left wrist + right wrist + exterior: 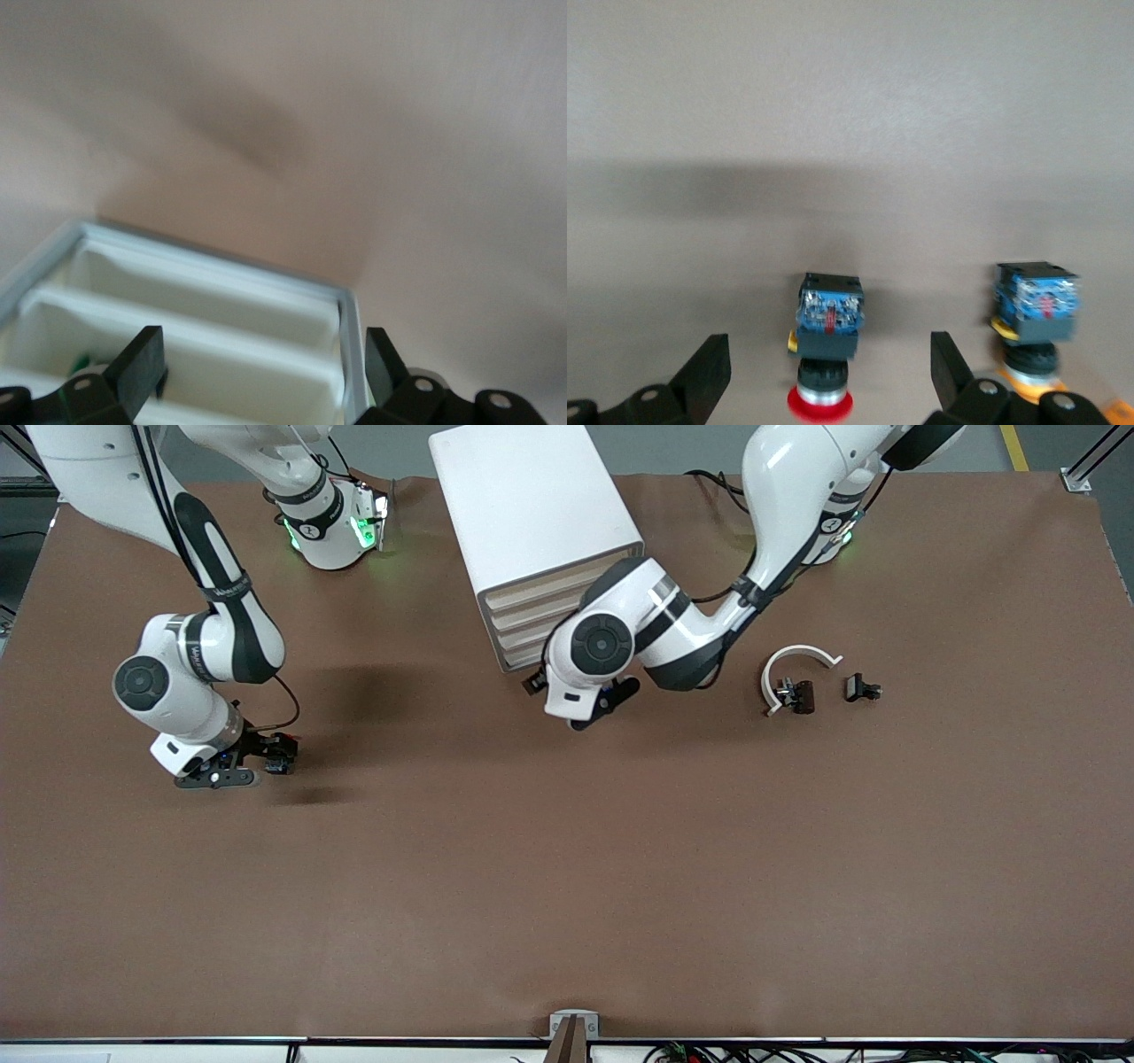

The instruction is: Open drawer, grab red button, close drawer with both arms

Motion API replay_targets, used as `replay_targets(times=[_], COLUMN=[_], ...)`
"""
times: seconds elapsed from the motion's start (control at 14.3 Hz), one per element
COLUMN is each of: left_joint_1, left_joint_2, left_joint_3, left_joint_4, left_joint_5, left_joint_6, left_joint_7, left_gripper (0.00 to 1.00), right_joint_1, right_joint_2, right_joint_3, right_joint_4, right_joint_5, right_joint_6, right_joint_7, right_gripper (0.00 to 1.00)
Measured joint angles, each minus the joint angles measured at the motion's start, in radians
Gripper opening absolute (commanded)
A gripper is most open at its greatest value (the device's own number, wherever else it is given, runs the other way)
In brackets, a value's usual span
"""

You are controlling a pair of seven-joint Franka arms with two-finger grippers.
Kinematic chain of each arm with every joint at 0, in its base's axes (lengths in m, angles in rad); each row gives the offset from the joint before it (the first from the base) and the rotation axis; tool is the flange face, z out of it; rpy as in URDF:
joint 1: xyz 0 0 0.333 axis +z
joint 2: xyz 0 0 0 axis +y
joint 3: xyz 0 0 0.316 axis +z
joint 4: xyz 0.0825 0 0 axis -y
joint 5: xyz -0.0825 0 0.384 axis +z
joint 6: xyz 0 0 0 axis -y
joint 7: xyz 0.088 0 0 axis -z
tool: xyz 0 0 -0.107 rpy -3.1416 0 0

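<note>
**Now the red button stands free between spread fingers**

Evidently the button (824, 354) is out of the cabinet. It rests on the bare counter (567, 886) toward the right arm's end, well apart from the cabinet (532, 505) and nearer to the front camera than it. It is a stubby thing: a glossy red mushroom cap on a silvery collar, with a boxy blue-black body whose end shows small terminals. The yellow-capped twin (1032, 328) stands just beside it, apart, with the same body.

The right hand (828, 354) hangs low over the button with its matte black fingers spread wide on either side and touching nothing. That reads as a set-down spot chosen clear of the cabinet.

The left hand (261, 354) is also spread and empty. It is poised over the corner of the cabinet's front, a smooth white plastic face with raised ridges and a pale rim. Its drawers look closed in the wrist view, so I judge none to be pulled out. In the front view the arm hides part of this front.

The cabinet is a plain white box with cream drawer fronts. Toward the left arm's end lie a white curved piece (797, 660) and a small black part (861, 688).
</note>
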Motion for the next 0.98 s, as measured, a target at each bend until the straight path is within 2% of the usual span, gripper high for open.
replay_targets(times=[0.21,0.49,0.77,0.98], left_joint_1=[0.052,0.096,0.212,0.320], left_joint_2=[-0.003,-0.031,-0.106,-0.187], left_joint_3=[0.000,0.000,-0.001,-0.005], left_joint_4=[0.009,0.014,0.000,-0.043], left_joint_5=[0.086,0.155,0.157,0.157], left_joint_6=[0.000,-0.057,-0.157,-0.238], left_joint_7=[0.014,0.089,0.262,0.434], left_gripper=[1.00,1.00,1.00,1.00], right_joint_1=[-0.001,-0.001,-0.001,-0.001], right_joint_2=[-0.055,-0.077,-0.053,-0.022], right_joint_3=[0.000,0.001,0.003,0.002], right_joint_4=[0.180,0.420,0.675,0.770], right_joint_5=[0.000,0.001,0.000,0.000], right_joint_6=[-0.307,-0.585,-0.770,-0.802], right_joint_7=[0.009,0.023,0.023,0.023], right_gripper=[1.00,1.00,1.00,1.00])
